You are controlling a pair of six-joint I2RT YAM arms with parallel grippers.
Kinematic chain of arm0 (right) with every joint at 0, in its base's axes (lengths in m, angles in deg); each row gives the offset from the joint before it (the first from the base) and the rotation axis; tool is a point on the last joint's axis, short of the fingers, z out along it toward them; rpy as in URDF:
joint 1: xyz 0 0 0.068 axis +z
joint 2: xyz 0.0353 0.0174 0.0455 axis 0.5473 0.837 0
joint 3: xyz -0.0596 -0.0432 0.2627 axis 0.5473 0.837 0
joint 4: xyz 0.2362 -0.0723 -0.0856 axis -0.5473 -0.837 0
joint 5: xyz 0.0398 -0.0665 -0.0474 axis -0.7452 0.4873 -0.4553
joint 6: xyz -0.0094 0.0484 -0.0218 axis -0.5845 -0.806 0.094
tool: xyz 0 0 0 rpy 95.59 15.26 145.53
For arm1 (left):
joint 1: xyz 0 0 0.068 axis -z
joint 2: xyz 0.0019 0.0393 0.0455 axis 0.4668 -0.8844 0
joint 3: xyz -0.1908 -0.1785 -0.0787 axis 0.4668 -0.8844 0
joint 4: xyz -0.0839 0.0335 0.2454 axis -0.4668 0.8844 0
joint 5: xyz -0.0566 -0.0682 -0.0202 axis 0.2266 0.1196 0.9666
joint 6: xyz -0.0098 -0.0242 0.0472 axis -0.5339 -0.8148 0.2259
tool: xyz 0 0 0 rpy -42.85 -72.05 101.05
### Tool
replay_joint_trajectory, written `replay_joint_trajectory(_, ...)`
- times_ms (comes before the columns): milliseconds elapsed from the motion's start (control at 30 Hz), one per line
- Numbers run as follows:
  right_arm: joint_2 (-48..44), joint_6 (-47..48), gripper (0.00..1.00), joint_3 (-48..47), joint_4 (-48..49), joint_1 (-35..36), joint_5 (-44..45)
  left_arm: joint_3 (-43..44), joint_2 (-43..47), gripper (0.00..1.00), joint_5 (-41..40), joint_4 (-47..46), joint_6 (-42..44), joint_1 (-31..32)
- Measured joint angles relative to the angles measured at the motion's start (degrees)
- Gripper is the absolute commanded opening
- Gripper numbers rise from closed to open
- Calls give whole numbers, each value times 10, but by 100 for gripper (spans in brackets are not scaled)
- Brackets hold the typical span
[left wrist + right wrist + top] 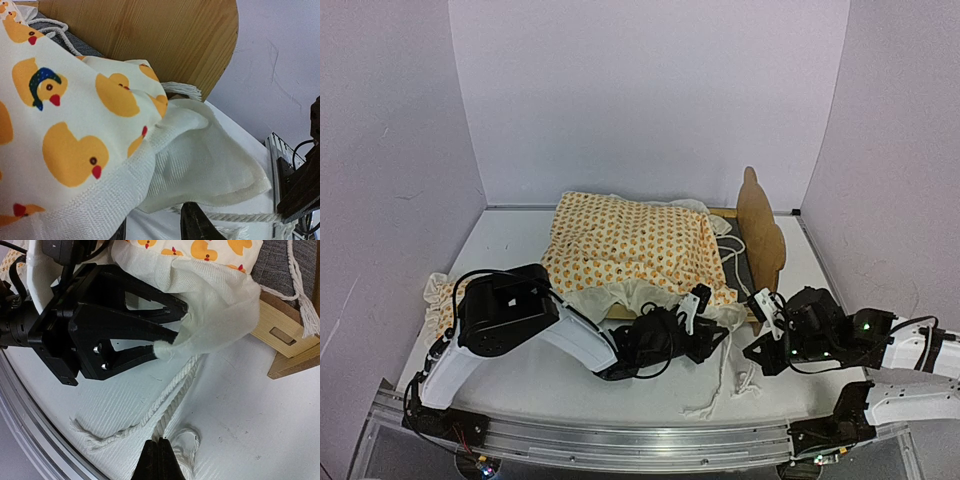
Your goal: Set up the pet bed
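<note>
The pet bed stands at the back middle with its plywood headboard [760,235] upright on the right. A duck-print mattress cover [630,250] is draped over the frame. My left gripper [698,308] is at the cover's front right corner, open. The cream ruffle [215,300] lies loosely between its spread fingers [172,307]. The left wrist view shows that ruffle [200,165] hanging over the dark fingertips [197,225]. My right gripper [160,442] is low over the table, right of the left one, shut on a white rope tie [175,400]. The bed's wooden side rail [282,335] is beside it.
A small ruffled pillow [438,298] lies at the left, behind the left arm. More rope ties [730,250] lie on the bed's grey base [275,260] near the headboard. White walls close in the table on three sides. A metal rail [620,440] runs along the near edge.
</note>
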Motion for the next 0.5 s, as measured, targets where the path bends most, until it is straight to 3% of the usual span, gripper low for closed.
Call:
replay_joint_trajectory(233, 0, 0, 0, 0, 9, 0, 0, 43, -1, 40, 3, 34, -32, -1)
replay_joint_trajectory(400, -1, 0, 0, 0, 12, 0, 0, 74, -5, 32, 1, 53, -41, -2)
replay_joint_trajectory(500, -1, -1, 0, 0, 12, 0, 0, 89, -11, 32, -2, 65, -43, -2)
